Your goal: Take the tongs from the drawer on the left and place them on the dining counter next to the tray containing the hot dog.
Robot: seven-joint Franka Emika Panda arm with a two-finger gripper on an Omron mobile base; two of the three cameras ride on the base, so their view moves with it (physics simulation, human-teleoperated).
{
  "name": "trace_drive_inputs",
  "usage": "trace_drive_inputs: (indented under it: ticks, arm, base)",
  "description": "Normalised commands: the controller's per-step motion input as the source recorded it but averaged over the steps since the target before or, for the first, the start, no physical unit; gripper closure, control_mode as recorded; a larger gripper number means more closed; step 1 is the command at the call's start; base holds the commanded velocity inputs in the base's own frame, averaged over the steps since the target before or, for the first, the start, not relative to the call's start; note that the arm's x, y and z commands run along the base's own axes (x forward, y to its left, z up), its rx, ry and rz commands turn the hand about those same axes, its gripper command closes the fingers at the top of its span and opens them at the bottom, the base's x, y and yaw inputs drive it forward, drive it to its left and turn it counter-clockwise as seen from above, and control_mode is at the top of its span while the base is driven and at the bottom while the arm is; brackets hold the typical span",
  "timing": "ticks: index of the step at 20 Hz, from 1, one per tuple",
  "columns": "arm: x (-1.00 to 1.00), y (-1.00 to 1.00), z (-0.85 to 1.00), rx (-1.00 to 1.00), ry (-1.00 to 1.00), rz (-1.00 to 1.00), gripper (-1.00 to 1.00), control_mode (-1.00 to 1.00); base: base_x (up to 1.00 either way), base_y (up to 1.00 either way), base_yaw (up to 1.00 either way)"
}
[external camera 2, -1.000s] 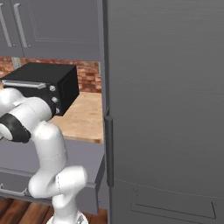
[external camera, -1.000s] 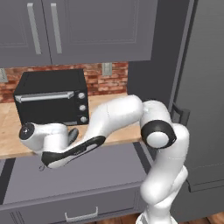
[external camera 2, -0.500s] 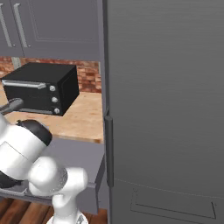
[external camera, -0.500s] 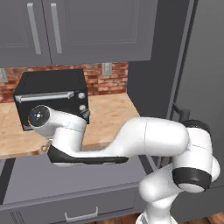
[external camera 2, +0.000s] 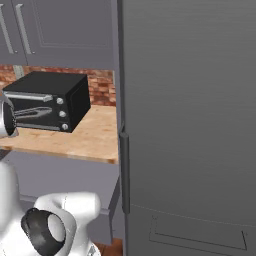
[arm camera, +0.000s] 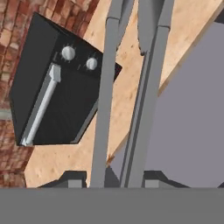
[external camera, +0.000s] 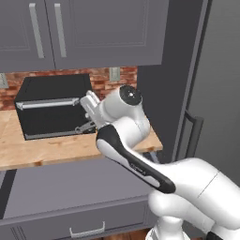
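We find our gripper [arm camera: 111,177] closed on the tongs [arm camera: 131,87]: in the hand view the two dark fingertips [arm camera: 72,178] sit at either side of the base of the two long grey arms, which run straight up the frame and spread slightly toward the far end. In the left base view the gripper [external camera: 89,108] is raised in front of the black toaster oven [external camera: 51,111], level with its door, and the tongs [external camera: 85,127] show as a thin grey strip against the oven's lower front. In the right base view we see the tongs [external camera 2: 34,112] as two slim arms reaching rightward across the oven [external camera 2: 47,100] face. Past the tongs, the hand view shows the toaster oven [arm camera: 57,87] with its silver door bar and two pale knobs, standing on a light wood worktop [arm camera: 131,57] against a red brick wall [arm camera: 17,26]. Below that worktop [external camera: 42,152] in the left base view we see the drawer [external camera: 79,218] with its small silver bow handle [external camera: 86,230]; we cannot tell how far out it stands. Grey wall cabinets [external camera: 84,33] hang above, and a tall grey cabinet [external camera 2: 190,125] stands to the right.
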Motion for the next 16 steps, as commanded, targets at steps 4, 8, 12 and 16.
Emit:
trace_drive_inputs:
  ticks: [4,8,12,16]
  arm:
    - [0.03,-0.38,0.09,0.13,0.0,0.04,1.0,-1.0]
    - [0.0,0.0,0.0,0.0,0.0,0.0,1.0,-1.0]
    - [-0.07,0.0,0.0,0.0,0.0,0.0,1.0,-1.0]
    - [-0.93,-0.03,-0.09,0.0,-0.13,0.04,1.0,-1.0]
  base:
    - [0.0,0.0,0.0]
    - [0.0,0.0,0.0]
    - [0.0,0.0,0.0]
    - [0.0,0.0,0.0]
